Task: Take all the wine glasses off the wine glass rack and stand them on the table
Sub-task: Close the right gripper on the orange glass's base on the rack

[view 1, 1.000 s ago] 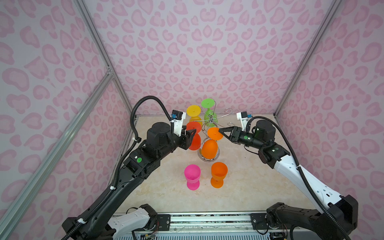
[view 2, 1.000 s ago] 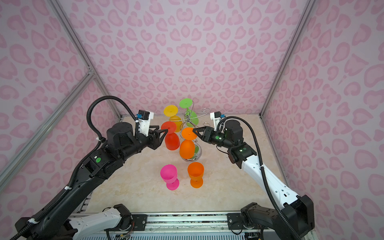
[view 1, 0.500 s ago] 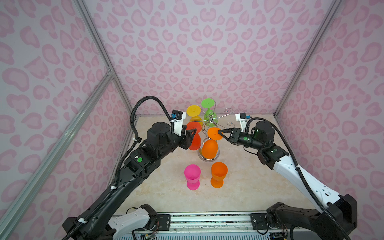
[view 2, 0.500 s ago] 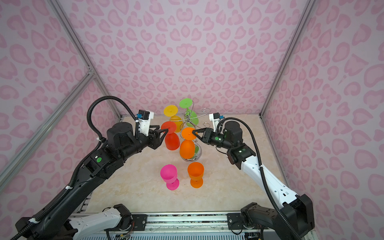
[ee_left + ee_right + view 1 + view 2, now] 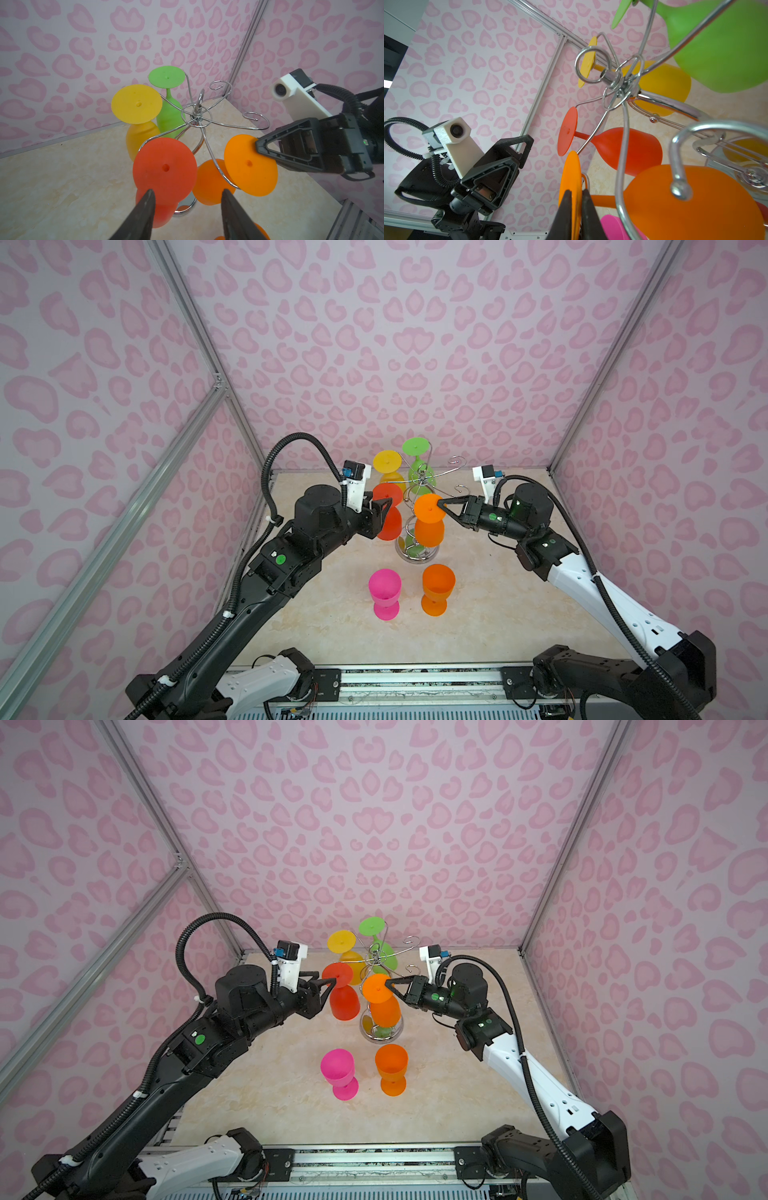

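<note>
Two robot arms reach in from the front of a pink-patterned booth and meet at a chrome wine glass rack [image 5: 196, 113] standing on a pale bench [image 5: 498, 614].

The right arm rises from its base, bends at the elbow and holds its wrist level, so the right tool [image 5: 441, 505] points sideways at the rack. It is clenched on the orange wine glass [image 5: 429, 531] — the right wrist view shows both fingers [image 5: 588, 214] pressed on either face of the glass's round foot, at its rim. That glass hangs upside down with its stem in one of the rack's curled hooks, its foot at the tool's tips and its bowl below them.

The left arm mirrors this from the opposite side, elbow raised and wrist level. The left tool [image 5: 187, 193] is released, its jaws standing apart. The foot of a red glass [image 5: 165, 168] sits just ahead of its tips; whether they touch cannot be told. The red glass hangs upside down on the neighbouring hook.

Beyond both tools, a yellow glass [image 5: 386, 462] and a green glass [image 5: 415, 446] hang on the far hooks. Below the tools, a pink glass [image 5: 384, 593] and a second orange glass [image 5: 437, 585] stand upright on the bench — side by side, apart from the rack's base.
</note>
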Motion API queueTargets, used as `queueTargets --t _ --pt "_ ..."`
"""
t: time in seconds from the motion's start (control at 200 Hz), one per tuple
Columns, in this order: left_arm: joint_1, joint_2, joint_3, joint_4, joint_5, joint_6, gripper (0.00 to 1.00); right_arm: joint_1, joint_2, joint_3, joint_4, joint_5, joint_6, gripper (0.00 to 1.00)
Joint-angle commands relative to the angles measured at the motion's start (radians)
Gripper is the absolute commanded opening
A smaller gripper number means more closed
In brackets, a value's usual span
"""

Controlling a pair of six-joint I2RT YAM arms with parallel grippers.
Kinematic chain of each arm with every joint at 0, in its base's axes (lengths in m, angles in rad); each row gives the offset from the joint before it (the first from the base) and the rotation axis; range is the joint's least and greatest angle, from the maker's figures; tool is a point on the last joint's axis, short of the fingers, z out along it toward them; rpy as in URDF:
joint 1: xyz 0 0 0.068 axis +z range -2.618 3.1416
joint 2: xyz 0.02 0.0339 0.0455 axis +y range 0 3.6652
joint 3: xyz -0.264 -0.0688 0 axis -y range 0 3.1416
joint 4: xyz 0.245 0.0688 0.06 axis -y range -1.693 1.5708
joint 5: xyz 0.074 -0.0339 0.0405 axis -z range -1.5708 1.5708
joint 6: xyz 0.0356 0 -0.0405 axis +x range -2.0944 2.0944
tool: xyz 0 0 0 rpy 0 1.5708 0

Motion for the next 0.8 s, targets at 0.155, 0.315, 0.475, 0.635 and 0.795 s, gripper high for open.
queueTargets --t 0.155,0.315,0.475,0.635,0.795 --pt "0.006 -0.012 -0.014 0.032 0.008 -0.002 0.53 -0.015 0.021 -0.038 0.269 -0.082 0.182 0.06" --pt "0.010 -0.020 -0.026 0.034 0.007 -0.004 0.53 -0.020 0.026 -0.048 0.345 -0.099 0.243 0.04" --pt "0.014 -0.026 -0.031 0.034 0.009 -0.004 0.53 -0.023 0.021 -0.041 0.332 -0.107 0.243 0.03" --pt "0.018 -0.032 -0.034 0.034 0.008 -0.005 0.53 -0.023 0.007 -0.027 0.251 -0.107 0.200 0.02" --pt "0.021 -0.037 -0.037 0.033 0.010 -0.004 0.53 -0.019 -0.009 -0.001 0.110 -0.103 0.121 0.02"
